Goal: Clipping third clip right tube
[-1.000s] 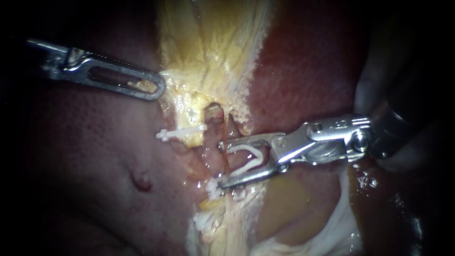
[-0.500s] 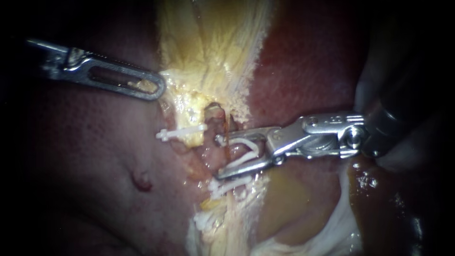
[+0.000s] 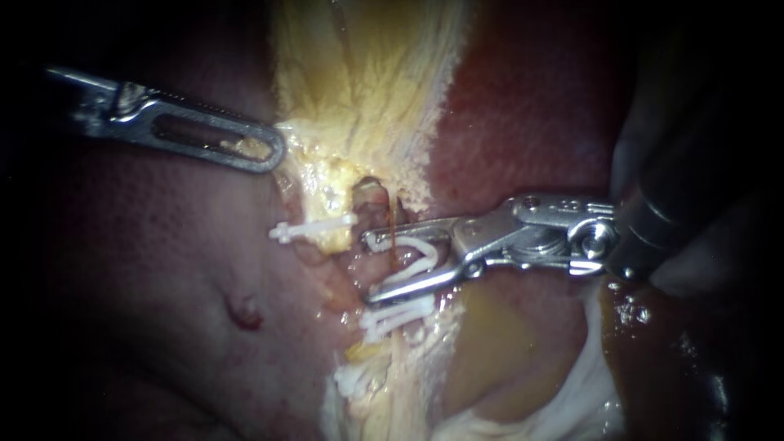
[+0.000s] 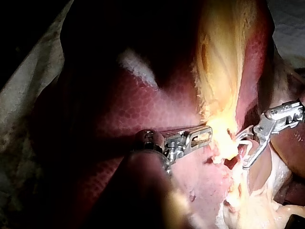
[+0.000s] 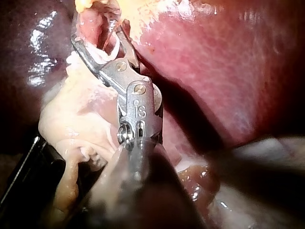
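- Now the right instrument (image 3: pixel 369 268) comes in from 3 o'clock, its claw spread wide and carrying a white clip (image 3: pixel 429 255).
- Right tube (image 3: pixel 392 216) runs 12 to 6, crossing inside that claw.

Endoscope close over the liver (image 3: pixel 147 261), wrist cameras farther back along own shafts, all sharing right instrument (image 3: pixel 371 267) and clip (image 3: pixel 412 269).

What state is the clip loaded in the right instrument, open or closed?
Open: the white clip in the right instrument has its legs apart, straddling the tube.
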`<state>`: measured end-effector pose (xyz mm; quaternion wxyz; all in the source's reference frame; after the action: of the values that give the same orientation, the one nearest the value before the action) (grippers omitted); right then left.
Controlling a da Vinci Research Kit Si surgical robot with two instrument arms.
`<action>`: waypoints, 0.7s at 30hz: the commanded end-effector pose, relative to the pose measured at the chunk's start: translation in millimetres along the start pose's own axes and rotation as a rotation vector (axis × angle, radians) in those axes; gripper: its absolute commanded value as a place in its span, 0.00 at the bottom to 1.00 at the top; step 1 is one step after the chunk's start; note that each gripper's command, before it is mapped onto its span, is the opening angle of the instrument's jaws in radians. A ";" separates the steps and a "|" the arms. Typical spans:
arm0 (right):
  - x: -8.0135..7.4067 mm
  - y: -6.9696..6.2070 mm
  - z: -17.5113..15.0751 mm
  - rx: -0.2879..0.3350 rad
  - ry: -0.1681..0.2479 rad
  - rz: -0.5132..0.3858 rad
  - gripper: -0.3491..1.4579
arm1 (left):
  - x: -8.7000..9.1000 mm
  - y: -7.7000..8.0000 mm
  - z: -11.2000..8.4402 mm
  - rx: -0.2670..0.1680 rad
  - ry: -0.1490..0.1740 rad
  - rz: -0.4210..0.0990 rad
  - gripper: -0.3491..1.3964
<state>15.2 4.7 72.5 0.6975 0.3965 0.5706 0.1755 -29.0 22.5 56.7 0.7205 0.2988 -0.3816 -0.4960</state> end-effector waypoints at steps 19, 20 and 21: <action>0.6 0.2 0.1 0.044 0.087 0.056 0.47 | 0.0 0.0 0.1 -0.001 0.000 0.000 0.00; 0.6 0.2 0.1 0.044 0.087 0.056 0.47 | 0.0 0.0 0.1 -0.001 0.000 0.000 0.00; 0.6 0.2 0.1 0.043 0.091 0.056 0.47 | 0.0 0.0 0.1 -0.001 0.000 0.000 0.00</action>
<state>15.6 5.2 72.2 0.6561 0.4196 0.5942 0.2007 -29.1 22.5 56.7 0.7205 0.2987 -0.3815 -0.4961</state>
